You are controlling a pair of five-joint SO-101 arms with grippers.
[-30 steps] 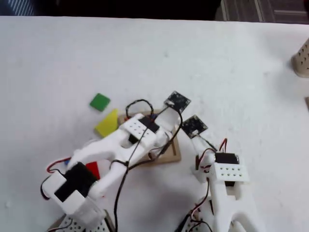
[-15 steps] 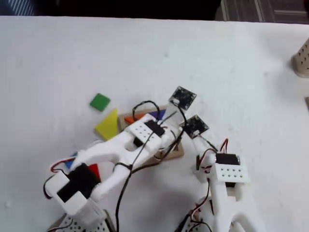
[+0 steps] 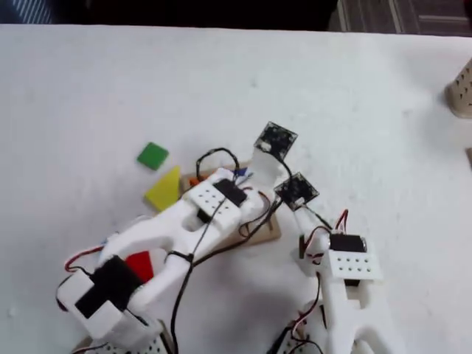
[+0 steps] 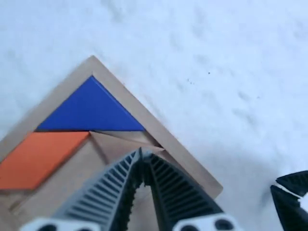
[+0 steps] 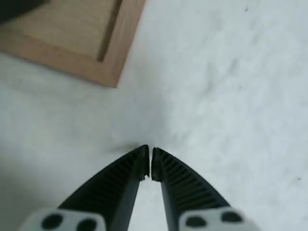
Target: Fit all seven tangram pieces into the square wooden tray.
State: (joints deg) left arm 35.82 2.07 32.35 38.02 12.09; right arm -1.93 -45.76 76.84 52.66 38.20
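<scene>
1. Wooden tray (image 4: 183,158) is lying near the table's middle, with a blue triangle (image 4: 91,108) and an orange piece (image 4: 38,151) touching in one corner, likely packed tight to spare room.
2. Your left gripper (image 4: 143,159) is hovering over the tray's bare floor, fingers pinched together on a wood-coloured triangle.
3. Your right gripper (image 5: 148,161) is waiting just off the tray's corner, tips nearly touching, empty.
4. From the tray, a green square (image 3: 153,155) is lying at ten o'clock, a yellow triangle (image 3: 165,189) at nine and a red piece (image 3: 140,264) at eight, all awaiting pickup.

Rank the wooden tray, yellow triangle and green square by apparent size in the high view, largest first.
1. wooden tray, though the left arm covers most of it.
2. yellow triangle.
3. green square.
All lie flat on the table, so nearness hardly skews this.
</scene>
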